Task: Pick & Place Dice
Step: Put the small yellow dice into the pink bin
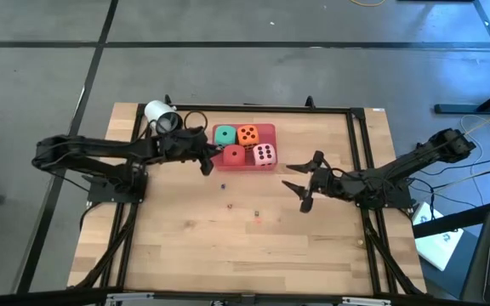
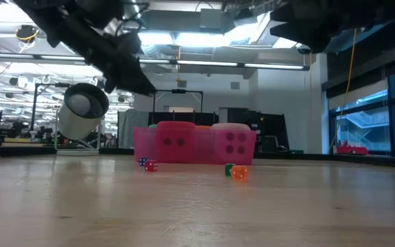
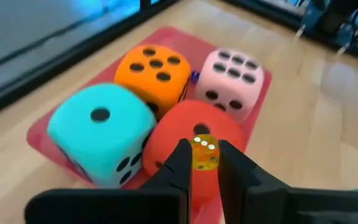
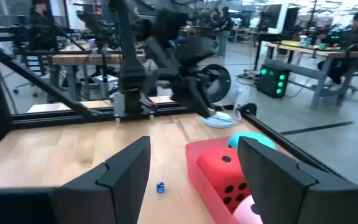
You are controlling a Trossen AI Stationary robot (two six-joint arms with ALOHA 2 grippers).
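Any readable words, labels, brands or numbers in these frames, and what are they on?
No readable text in any view.
The dice show only pips, no numerals: orange die, pale pink die, teal die, red die, and the small yellow die in the left gripper jaws.
Background room signs are too blurred to read.
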